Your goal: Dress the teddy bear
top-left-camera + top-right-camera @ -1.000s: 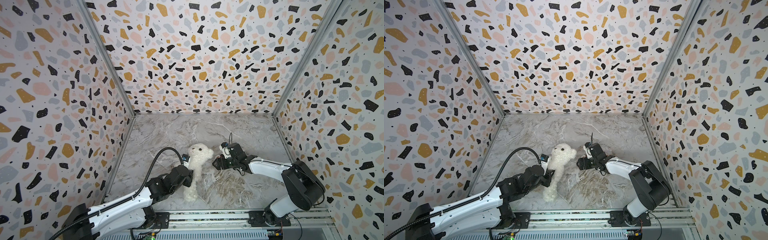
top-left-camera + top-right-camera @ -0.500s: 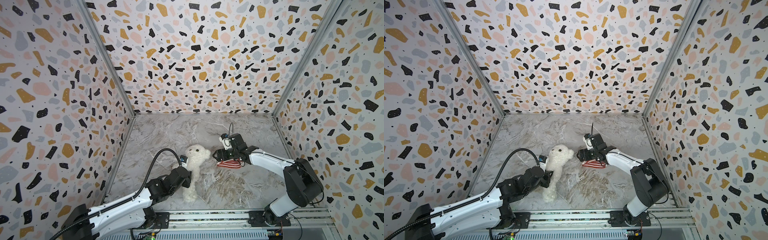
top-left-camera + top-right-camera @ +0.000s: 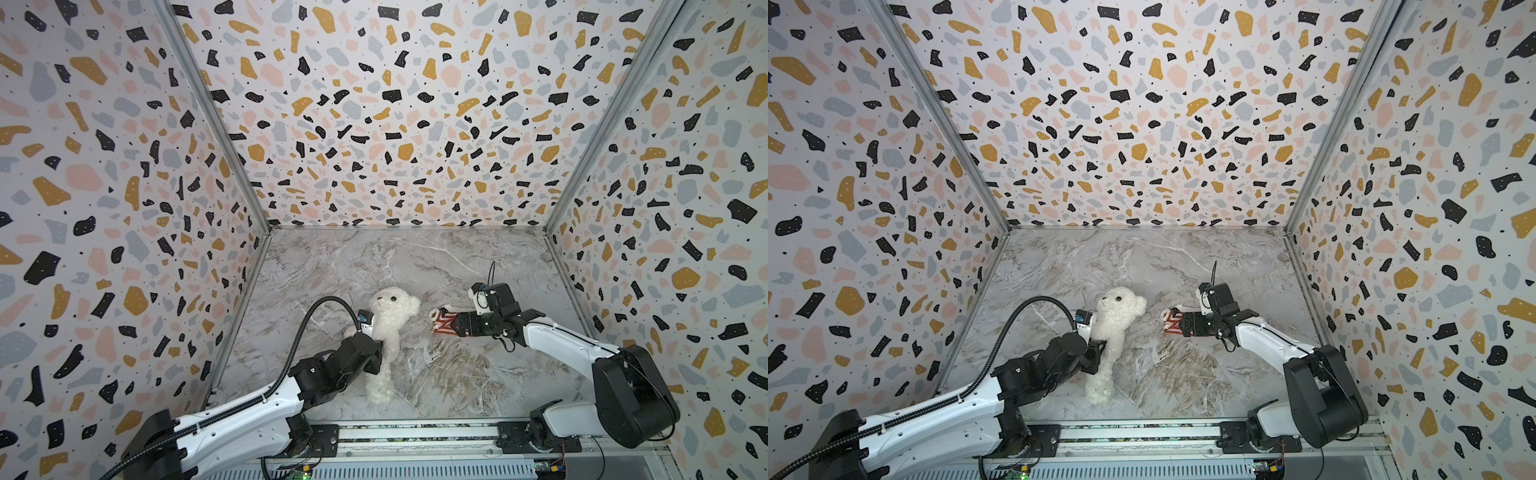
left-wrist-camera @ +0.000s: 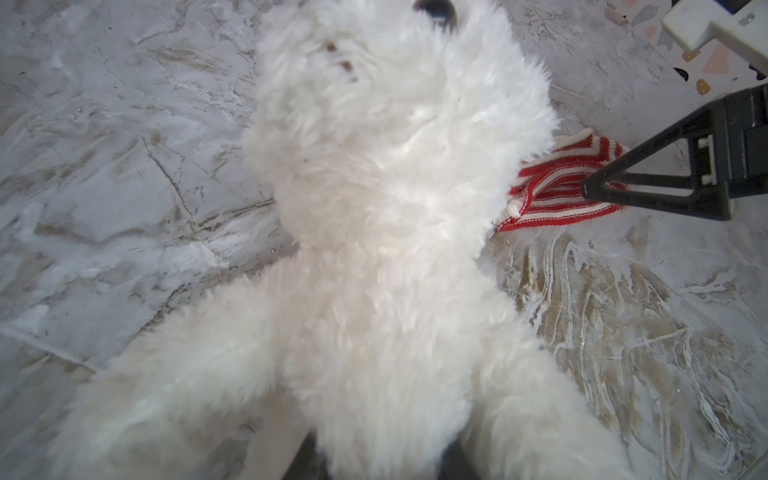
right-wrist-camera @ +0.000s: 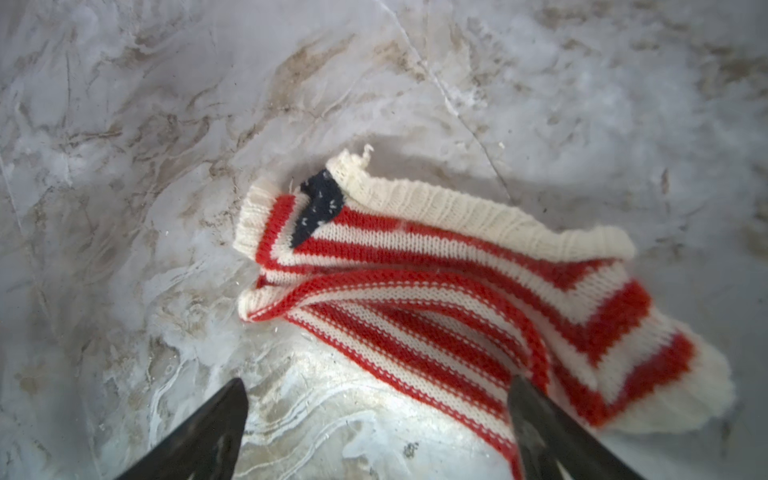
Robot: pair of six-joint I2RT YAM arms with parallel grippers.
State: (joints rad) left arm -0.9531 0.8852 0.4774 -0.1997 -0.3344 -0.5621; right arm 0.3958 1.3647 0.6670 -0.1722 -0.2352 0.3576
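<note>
My left claw (image 3: 379,348) grips the teddy bear (image 3: 388,320). To its right, my right claw (image 5: 378,384) gapes at the crumpled sweater (image 5: 457,266) — closing here may pinch both layers, sealing the opening.

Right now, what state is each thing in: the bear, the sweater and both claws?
teddy bear: undressed, gripped at the body by the left claw.
striped sweater: crumpled on the table, not gripped.
left claw: shut on the teddy bear.
right claw: open, over the striped sweater.
</note>
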